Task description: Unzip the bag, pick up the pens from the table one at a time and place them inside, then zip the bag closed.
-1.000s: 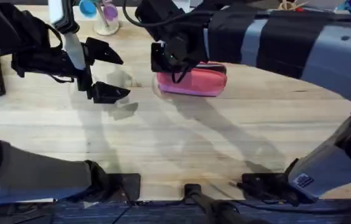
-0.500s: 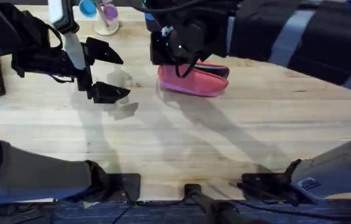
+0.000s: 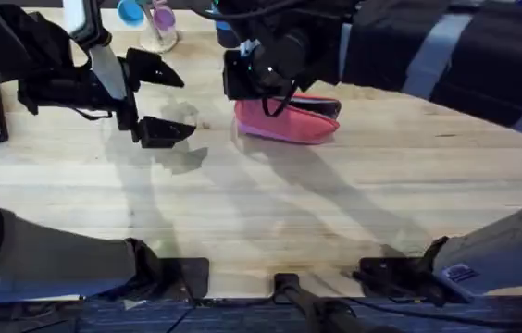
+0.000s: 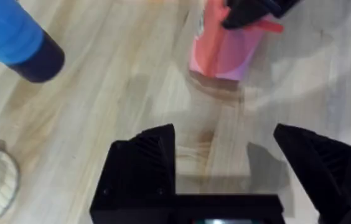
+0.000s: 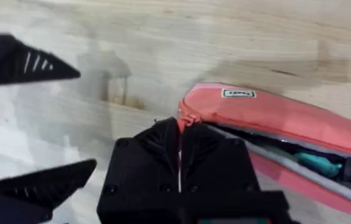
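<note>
Coral-pink fabric gapes along the top of the bag (image 3: 287,120), which lies on the pale wooden desk (image 3: 335,203) toward its far side, just right of the middle. The right pincer (image 5: 180,146) is clenched on the zipper pull at the bag's left end, and through the open slit the right wrist view shows something teal already inside. The left pincer (image 3: 157,102) hangs spread and empty over bare wood just left of the bag. The step in hand appears to be running the zipper; which direction it is meant to travel cannot be settled from here. To do it well, the pull should be drawn straight along the zipper line, low and level, since the soft bag could drag or lift with the tug; the free left pincer could pin the near end to steady it. The bag's long axis runs roughly left to right across the desk, its right end angled slightly toward the arms' bases.
</note>
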Controlling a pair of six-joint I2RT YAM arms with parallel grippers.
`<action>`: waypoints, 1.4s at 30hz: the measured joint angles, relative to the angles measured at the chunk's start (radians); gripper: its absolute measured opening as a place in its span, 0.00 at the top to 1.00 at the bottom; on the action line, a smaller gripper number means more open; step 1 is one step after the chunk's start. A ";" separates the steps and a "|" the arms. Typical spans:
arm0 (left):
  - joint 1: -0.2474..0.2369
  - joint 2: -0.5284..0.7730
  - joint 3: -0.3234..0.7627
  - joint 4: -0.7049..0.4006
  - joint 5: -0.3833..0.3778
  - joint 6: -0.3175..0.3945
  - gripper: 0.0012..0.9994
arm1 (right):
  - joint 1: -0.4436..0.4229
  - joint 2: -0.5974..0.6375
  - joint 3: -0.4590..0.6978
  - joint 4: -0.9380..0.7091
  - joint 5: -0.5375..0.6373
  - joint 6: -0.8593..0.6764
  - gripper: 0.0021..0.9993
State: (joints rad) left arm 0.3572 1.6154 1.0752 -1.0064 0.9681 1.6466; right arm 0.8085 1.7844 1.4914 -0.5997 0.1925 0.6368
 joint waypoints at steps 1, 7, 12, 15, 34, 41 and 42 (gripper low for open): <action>-0.002 0.000 0.000 0.010 0.007 -0.001 0.01 | 0.000 0.000 0.000 -0.001 -0.007 -0.003 0.97; -0.067 0.001 0.000 0.124 0.030 -0.071 0.01 | 0.000 0.000 0.000 -0.006 -0.026 -0.011 0.97; -0.142 0.043 0.000 0.188 0.076 -0.138 0.01 | 0.000 0.000 0.000 -0.006 -0.029 -0.013 0.97; -0.171 0.081 0.000 0.218 0.115 -0.159 0.01 | 0.000 0.000 0.000 -0.006 -0.029 -0.013 0.97; -0.269 0.270 0.000 0.332 0.265 -0.269 0.01 | 0.000 0.000 0.000 -0.006 -0.029 -0.017 0.97; -0.288 0.279 0.000 0.345 0.294 -0.279 0.04 | 0.000 0.000 0.000 -0.006 -0.029 -0.017 0.97; -0.288 0.279 0.000 0.345 0.296 -0.281 0.09 | 0.000 0.000 0.000 -0.006 -0.029 -0.017 0.97</action>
State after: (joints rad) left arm 0.0696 1.8942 1.0748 -0.6609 1.2638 1.3651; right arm 0.8085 1.7844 1.4914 -0.6060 0.1635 0.6197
